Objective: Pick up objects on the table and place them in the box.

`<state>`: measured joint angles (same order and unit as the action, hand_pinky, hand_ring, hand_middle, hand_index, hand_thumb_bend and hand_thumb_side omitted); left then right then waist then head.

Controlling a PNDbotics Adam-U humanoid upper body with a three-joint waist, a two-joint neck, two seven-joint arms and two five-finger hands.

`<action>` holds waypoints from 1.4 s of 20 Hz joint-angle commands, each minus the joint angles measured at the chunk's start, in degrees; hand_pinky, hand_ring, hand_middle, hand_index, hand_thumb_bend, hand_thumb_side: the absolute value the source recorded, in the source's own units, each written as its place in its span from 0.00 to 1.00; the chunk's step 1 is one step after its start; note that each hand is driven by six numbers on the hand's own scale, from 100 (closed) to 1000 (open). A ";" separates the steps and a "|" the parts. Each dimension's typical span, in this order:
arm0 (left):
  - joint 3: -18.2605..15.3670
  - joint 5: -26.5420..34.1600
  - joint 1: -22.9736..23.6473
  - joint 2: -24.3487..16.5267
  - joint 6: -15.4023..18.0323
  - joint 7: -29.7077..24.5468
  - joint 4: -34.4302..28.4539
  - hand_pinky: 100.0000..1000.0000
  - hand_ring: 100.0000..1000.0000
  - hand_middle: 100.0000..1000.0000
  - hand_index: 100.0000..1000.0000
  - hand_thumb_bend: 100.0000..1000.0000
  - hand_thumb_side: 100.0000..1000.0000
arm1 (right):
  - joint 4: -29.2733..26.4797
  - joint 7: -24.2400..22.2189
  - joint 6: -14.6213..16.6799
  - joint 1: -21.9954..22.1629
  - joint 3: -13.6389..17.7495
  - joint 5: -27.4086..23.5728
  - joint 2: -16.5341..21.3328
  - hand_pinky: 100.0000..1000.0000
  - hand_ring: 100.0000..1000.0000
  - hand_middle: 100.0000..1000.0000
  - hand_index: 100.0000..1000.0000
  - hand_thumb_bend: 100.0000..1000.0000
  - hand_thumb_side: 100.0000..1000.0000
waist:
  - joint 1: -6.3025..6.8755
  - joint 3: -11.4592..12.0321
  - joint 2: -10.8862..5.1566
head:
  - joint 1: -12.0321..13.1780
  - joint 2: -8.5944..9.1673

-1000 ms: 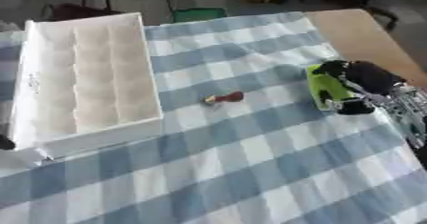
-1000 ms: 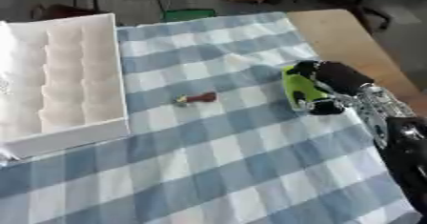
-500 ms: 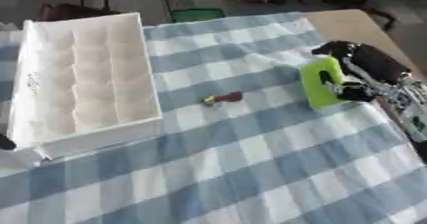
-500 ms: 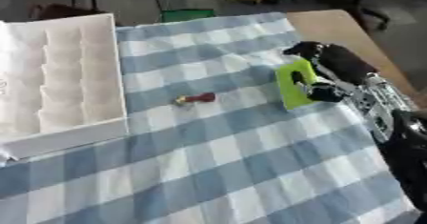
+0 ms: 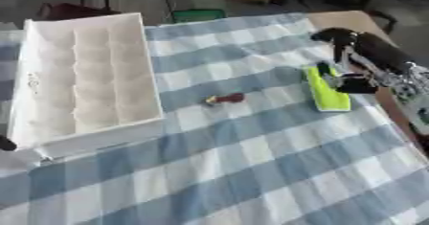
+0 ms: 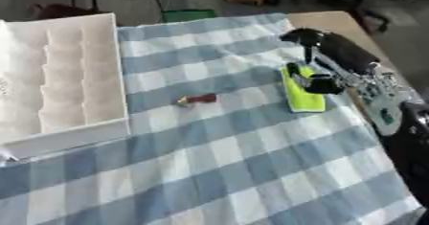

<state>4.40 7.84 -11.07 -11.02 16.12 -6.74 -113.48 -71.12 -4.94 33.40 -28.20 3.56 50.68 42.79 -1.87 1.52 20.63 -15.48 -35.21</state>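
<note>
My bench (image 5: 362, 20) wears a blue-and-white checked cloth (image 5: 251, 162). On it, the white compartment box (image 5: 84, 80) sits at left, a small red-and-yellow piece (image 5: 226, 98) lies mid-cloth, and a yellow-green flat object (image 5: 327, 95) lies to the right.

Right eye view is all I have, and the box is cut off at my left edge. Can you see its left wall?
Observer: Yes. The left eye view shows the box with its whole left wall.
Operator: Anything in the leftmost compartments?
Observer: Nothing that I can make out; that column looks plain white.
Operator: I have the right hand open above the green thing. Is the left hand visible anywhere?
Observer: No hand I can identify. There is only a dark shape at the picture's left edge, beside the box's near left corner. I cannot tell what it is.
</note>
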 commanded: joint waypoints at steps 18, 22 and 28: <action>0.27 -0.21 -0.67 -0.35 0.25 -0.47 -1.11 0.41 1.00 0.99 0.80 0.13 0.72 | 12.51 -5.68 6.68 -1.97 0.49 11.63 3.23 0.83 0.98 1.00 1.00 0.29 0.58 | 0.03 0.45 -0.42 | -0.25 0.70; 0.20 -0.15 -0.66 -0.35 0.35 -0.45 -1.11 0.41 1.00 0.99 0.80 0.13 0.73 | 13.32 -7.54 7.06 -1.65 0.81 9.47 2.88 0.53 0.75 1.00 1.00 0.05 0.36 | 0.13 0.40 -0.41 | -0.22 0.78; 0.16 -0.25 -0.60 -0.31 0.31 -0.47 -1.11 0.41 1.00 0.99 0.80 0.13 0.73 | 13.72 -7.85 9.21 -0.85 1.08 -1.37 2.26 0.20 0.49 0.90 0.95 0.00 0.11 | 0.15 0.25 -0.40 | -0.23 0.71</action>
<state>4.71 7.70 -11.24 -11.02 16.37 -7.06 -113.48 -58.10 -12.40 41.84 -29.24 4.41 51.86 43.20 -1.82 1.87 21.14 -15.68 -35.03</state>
